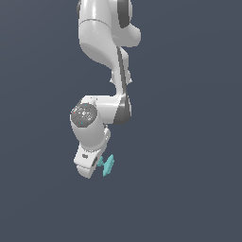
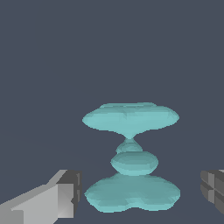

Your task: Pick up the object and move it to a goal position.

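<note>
Exterior view: one white Panda arm (image 1: 106, 56) comes down from the top of the frame, bends at a grey-banded joint, and ends in a wrist w/ a round grey cap facing the camera. Below that sits the gripper (image 1: 98, 165), a white block angled toward the exterior view's left. One teal object (image 1: 108, 165) shows just beside the gripper body on the exterior view's right, at fingertip level. Its two flat angular panels read as a small tilted shape. The gripper body covers the fingers from this side, so whether anything touches the object can't be told here. Background is plain dark slate all round; no other items around, nothing between camera and object except the gripper's own bulk.

Wrist view: the same object (image 2: 131, 157) fills the middle. Count: 2 broad flat panels, one far and one near, joined by a narrow bar w/ a rounded bulge partway along. Two fingers (image 2: 52, 203) show, one at each lower corner, light grey w/ darker pads. They stand wide apart, a clear gap btwn the right pad and the near panel but only a sliver at the left, so the tool is spread. The object lies between them, approx. centred, w/ the near panel level w/ the pads.
</note>
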Tool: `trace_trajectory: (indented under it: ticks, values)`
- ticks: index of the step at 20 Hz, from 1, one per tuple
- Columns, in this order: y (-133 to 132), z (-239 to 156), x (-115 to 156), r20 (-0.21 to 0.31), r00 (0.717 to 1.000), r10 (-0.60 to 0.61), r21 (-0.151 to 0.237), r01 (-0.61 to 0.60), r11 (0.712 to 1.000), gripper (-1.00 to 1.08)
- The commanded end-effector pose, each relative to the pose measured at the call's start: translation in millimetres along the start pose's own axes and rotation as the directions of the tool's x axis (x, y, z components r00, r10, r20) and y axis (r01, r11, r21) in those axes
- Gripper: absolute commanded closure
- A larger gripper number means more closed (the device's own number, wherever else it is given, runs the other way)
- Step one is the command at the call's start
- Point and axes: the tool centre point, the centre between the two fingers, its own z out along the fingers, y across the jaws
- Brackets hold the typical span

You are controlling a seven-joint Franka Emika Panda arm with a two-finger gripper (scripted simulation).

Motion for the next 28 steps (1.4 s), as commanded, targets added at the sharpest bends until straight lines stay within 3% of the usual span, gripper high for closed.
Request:
trace_trajectory:
  ticks: [1,9,18,24,25,28]
  values:
    - [1.4,1.5,-1.5,-0.001,1.000,-0.018,0.000,0.018,1.000,-0.92]
    - [1.9,6.1,-2.7,-0.001,1.000,-0.023,0.001,0.023,1.000,-0.92]
    - [0.6,48.8,-2.7,-0.001,1.000,-0.027,0.001,0.027,1.000,-0.92]
    - [2.1,52.5,-2.5,-0.002,1.000,-0.027,0.001,0.027,1.000,-0.92]
    - [2.1,52.5,-2.5,-0.002,1.000,-0.027,0.001,0.027,1.000,1.08]
    - [2.1,52.5,-2.5,-0.002,1.000,-0.027,0.001,0.027,1.000,1.08]
